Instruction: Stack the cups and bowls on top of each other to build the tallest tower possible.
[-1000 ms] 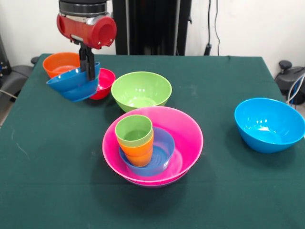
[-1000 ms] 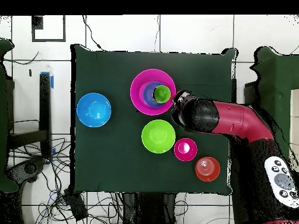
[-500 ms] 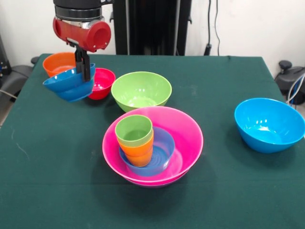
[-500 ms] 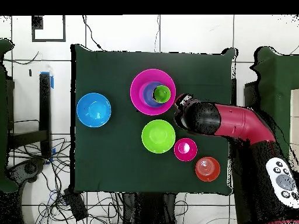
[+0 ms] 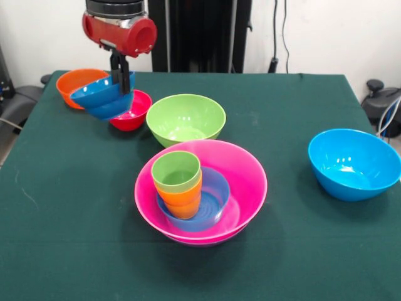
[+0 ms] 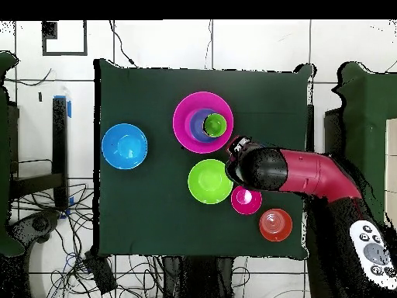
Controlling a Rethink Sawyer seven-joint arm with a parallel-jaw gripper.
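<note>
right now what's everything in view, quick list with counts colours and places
table: 1, dark green cloth, holds everything
tower: 1, middle of table; pink bowl outermost, light-blue small bowl inside, orange cup in that, light green cup nested on top
lime green bowl: 1, just behind the tower
sky-blue bowl: 1, alone near the front view's right edge
red bowl: 1, small, left of the lime green bowl
orange bowl: 1, small, far left corner
dark-blue bowl: 1, held tilted in the air in front of the red bowl
arm: 1, red and black
gripper: 1, black, shut on the dark-blue bowl's rim
</note>
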